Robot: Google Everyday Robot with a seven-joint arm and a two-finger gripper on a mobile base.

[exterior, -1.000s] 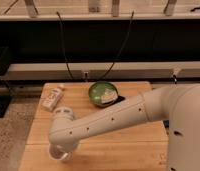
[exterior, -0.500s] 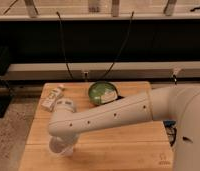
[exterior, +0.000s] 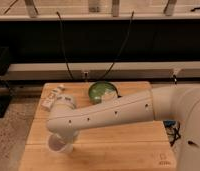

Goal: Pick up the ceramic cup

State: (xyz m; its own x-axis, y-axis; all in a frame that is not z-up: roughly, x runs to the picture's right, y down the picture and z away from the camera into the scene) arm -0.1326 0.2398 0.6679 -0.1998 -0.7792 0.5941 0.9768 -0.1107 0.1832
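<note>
A: What sits around the work area?

B: A wooden table (exterior: 118, 145) carries a green bowl (exterior: 102, 91) near its far edge, and a white rectangular carton (exterior: 53, 98) lies toward the far left corner. Behind the table, two black cables (exterior: 64, 47) hang down in front of a dark shelf unit.

A: And what blocks the sight line?

B: The robot's white arm (exterior: 118, 111). It sweeps from the right side across the middle of the table, covering part of the bowl's near rim and ending above the near left part of the board.

A: Where is the gripper?

B: The gripper (exterior: 62, 136) is at the arm's lower left end, right over the ceramic cup (exterior: 59, 143). The cup shows as a pale round shape at the near left of the table, just under the wrist. The gripper has hold of it.

A: Any change from half a second back?

B: The arm's end looks slightly higher and a little further left than before. The cup appears beneath it in much the same near-left area. Bowl and carton have not shifted.
</note>
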